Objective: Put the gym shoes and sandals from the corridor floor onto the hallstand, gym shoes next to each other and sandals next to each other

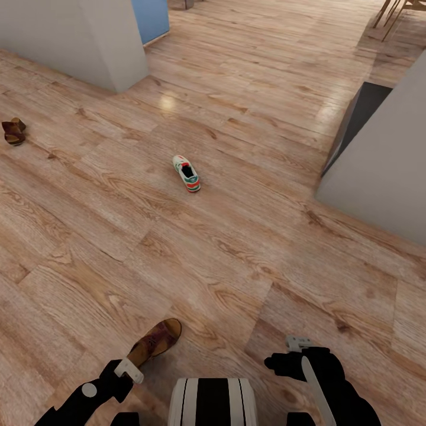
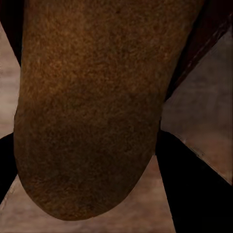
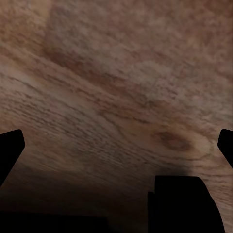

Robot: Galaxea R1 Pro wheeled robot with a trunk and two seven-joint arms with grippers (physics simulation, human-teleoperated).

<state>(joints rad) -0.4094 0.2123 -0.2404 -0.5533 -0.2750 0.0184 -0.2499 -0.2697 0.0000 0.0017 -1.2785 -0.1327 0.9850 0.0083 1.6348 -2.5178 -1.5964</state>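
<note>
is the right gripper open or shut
Open. In the right wrist view the right gripper has its black fingertips far apart at the frame edges, with only the wood-plank floor between them.

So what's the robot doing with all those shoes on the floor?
It is tidying up shoes. Its left gripper holds one brown sandal. The right gripper is open and empty. A white gym shoe lies farther ahead on the wood floor, and another sandal lies far off to the left.
</note>
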